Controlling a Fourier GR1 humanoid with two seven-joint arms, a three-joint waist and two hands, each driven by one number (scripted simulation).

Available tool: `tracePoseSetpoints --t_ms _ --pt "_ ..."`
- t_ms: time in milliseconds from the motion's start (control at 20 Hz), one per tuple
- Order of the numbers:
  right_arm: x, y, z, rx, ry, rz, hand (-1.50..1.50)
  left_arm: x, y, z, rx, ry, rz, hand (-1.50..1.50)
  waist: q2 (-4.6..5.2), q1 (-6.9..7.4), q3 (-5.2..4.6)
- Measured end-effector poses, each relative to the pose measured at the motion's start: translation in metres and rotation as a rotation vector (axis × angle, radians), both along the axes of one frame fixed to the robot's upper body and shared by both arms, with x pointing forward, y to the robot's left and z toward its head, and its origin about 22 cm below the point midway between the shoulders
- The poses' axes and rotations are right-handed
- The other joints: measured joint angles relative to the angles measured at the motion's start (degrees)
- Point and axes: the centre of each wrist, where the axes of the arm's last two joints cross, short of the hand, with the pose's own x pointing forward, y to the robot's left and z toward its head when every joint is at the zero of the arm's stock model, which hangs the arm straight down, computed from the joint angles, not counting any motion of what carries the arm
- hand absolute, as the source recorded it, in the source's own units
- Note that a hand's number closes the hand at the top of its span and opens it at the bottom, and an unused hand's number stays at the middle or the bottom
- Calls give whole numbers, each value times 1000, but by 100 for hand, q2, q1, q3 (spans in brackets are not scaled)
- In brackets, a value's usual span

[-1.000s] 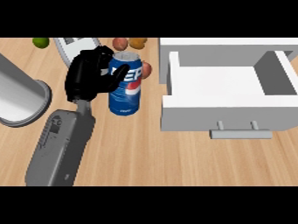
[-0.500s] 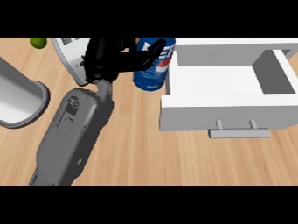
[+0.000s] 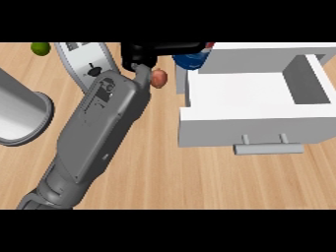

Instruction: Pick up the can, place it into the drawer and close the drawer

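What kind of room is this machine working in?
Most likely a kitchen. There is a light wooden counter top with an open white drawer set on it, a blue drink can held by the black robot hand, and a small green lime-like fruit at the back.

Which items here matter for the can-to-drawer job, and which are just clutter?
Job:
can, held up by the hand near the top edge
open white drawer with handle

Clutter:
grey cylinder, left
white appliance
green fruit
reddish fruit
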Motion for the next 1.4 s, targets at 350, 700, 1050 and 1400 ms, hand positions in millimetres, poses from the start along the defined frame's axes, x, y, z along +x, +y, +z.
tracePoseSetpoints --t_ms 350,700,1050,1400 --pt "2 2 6 -9 -4 7 -150 10 -30 12 19 4 -10 150 13 -58 2" --pt "7 0 8 -6 -13 -1 -150 19 -48 17 38 14 -13 150 26 -95 4" --pt "16 5 1 -6 -14 26 -150 20 -65 19 58 37 -3 150 47 -197 7" --pt "15 3 10 -3 -17 27 -150 25 -70 12 82 68 13 150 57 -253 8"
